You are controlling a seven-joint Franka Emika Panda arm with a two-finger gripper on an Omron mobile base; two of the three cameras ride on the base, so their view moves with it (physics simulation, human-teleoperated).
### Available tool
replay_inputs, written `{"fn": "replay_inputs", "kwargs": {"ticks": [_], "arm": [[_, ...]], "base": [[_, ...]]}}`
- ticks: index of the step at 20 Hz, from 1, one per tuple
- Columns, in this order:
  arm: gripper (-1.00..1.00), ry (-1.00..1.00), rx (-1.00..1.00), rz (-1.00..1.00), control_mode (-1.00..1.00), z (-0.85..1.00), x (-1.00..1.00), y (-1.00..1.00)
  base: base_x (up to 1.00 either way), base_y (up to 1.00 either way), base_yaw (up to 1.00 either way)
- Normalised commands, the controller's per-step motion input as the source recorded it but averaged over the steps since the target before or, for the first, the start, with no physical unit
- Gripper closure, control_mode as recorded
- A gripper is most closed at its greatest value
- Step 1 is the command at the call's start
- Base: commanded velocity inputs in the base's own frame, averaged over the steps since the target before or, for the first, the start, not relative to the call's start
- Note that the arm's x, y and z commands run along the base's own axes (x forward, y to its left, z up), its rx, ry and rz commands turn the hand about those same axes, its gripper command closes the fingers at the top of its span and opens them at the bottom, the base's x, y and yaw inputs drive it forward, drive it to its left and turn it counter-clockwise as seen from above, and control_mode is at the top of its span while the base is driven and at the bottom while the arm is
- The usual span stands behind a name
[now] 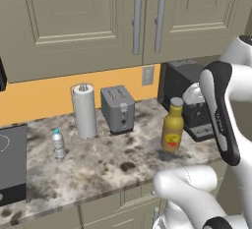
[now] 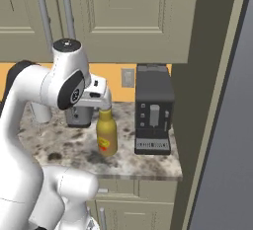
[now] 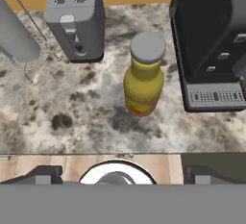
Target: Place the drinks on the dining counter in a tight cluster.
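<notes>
While your gripper (image 3: pixel 117 172) hangs spread wide and empty, the juice bottle (image 3: pixel 143 74) stands upright below it. You'll find it between toaster (image 3: pixel 76 18) and coffee machine (image 3: pixel 211 40), mid-worktop (image 3: pixel 72 122).

We see a grey toaster (image 1: pixel 118 109) beside a paper towel roll (image 1: pixel 84 111) on the marble worktop (image 1: pixel 113 166), a black coffee machine (image 2: pixel 154 109) near the wall outlet (image 1: pixel 147 75), and a black stovetop (image 1: pixel 11 163).

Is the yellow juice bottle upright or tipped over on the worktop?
Upright. The yellow juice bottle stands on its base on the marble worktop, grey cap on top, between the toaster and the coffee machine.
</notes>
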Motion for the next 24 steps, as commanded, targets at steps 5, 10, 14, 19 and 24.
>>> {"fn": "replay_inputs", "kwargs": {"ticks": [5,10,14,19,24], "arm": [[-1.00,0.07,-0.05,0.00,-1.00,0.20,0.56,-0.02],[-1.00,0.05,-0.01,0.00,-1.00,-0.57,0.35,0.00],[-1.00,0.04,0.00,0.00,-1.00,-0.67,0.52,0.00],[-1.00,0.11,0.00,0.00,-1.00,-0.03,0.62,0.00],[-1.00,0.14,0.00,0.00,-1.00,0.00,0.53,-0.13]], "base": [[0.00,0.00,0.00],[0.00,0.00,0.00],[0.00,0.00,0.00],[0.00,0.00,0.00],[0.00,0.00,0.00]]}}
